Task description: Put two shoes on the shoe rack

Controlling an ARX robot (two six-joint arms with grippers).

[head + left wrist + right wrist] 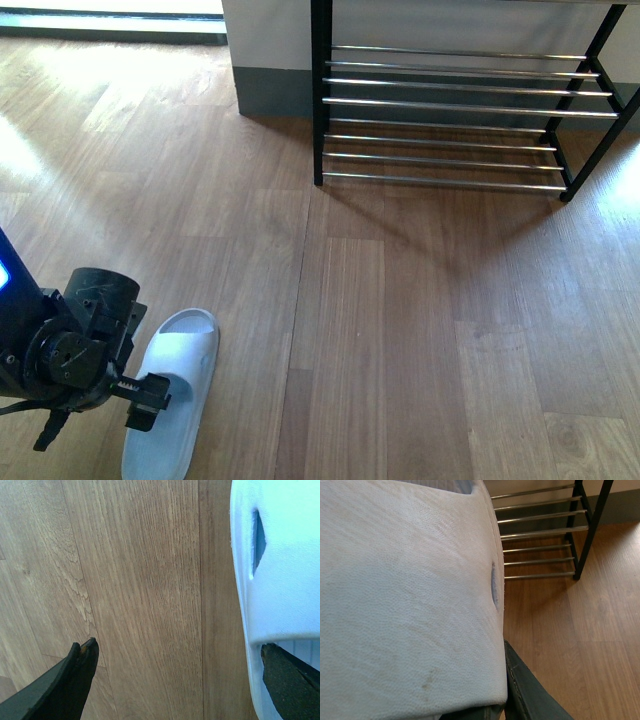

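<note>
Pale blue slide point(172, 400) on floorboards point(400, 330), left gripper point(182, 680) splayed astride its edge, pebbled second slide point(405, 605) clamped by right gripper point(492, 711)

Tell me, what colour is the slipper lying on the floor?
Pale blue, nearly white. The slipper shows best in the front view.

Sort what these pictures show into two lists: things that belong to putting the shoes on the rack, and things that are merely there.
Belongs to the job:
pale blue slide on the floor
second slide, close up in the right wrist view
shoe rack
left gripper, open beside the floor slide

Merely there:
wooden floor
wall
</note>
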